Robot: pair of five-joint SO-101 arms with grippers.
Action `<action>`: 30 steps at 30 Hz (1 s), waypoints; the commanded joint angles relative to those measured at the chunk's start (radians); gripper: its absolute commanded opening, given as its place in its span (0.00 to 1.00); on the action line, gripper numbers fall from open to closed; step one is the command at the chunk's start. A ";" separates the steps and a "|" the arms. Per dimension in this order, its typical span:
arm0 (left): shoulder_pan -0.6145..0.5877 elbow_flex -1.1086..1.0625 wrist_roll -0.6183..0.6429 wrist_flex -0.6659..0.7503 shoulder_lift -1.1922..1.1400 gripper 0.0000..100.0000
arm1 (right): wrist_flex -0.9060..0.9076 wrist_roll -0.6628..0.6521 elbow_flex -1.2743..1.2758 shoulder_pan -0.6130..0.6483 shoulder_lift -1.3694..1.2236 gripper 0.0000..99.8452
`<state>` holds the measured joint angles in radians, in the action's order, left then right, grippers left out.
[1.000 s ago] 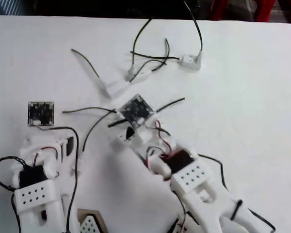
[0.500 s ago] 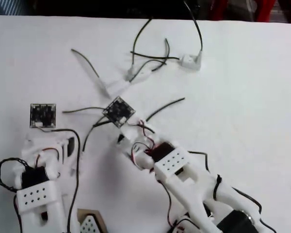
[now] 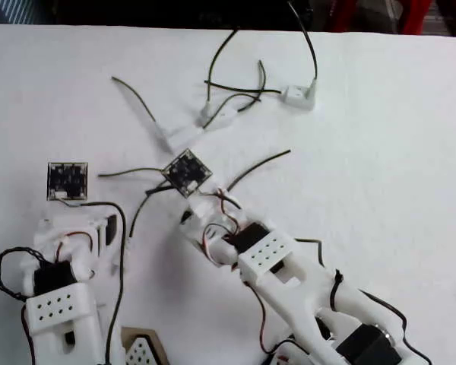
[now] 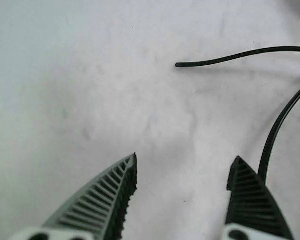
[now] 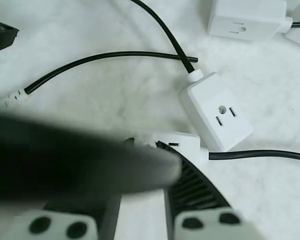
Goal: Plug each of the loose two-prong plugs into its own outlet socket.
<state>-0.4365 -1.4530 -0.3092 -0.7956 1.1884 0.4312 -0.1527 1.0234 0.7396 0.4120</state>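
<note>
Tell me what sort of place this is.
Likely a robotics lab bench: the left arm and right arm sit at a white table strewn with white outlet sockets and loose black cords.

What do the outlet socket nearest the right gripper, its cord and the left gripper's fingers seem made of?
Outlet socket: white moulded plastic, smooth and faintly glossy, with crisp edges. Its cord: black flexible jacket, likely rubber or PVC, as it bends freely. Left gripper fingers: matt, ribbed, probably printed plastic, though rubber cannot be ruled out.
</note>
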 commanded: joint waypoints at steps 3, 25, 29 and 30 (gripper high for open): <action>-0.005 0.006 -0.006 0.018 0.010 0.29 | 0.004 0.005 -0.046 0.016 -0.001 0.02; -0.005 0.005 -0.006 0.018 0.008 0.29 | 0.087 -0.044 -0.124 0.039 -0.226 0.02; -0.005 0.005 -0.006 0.018 0.008 0.29 | 0.088 -0.061 -0.130 0.041 -0.234 0.02; -0.005 0.005 -0.006 0.018 0.008 0.29 | 0.090 -0.075 -0.129 0.041 -0.234 0.02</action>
<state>-0.4365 -1.4530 -0.3092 -0.7956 1.1884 0.5155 -0.2002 0.9053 0.7656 0.1956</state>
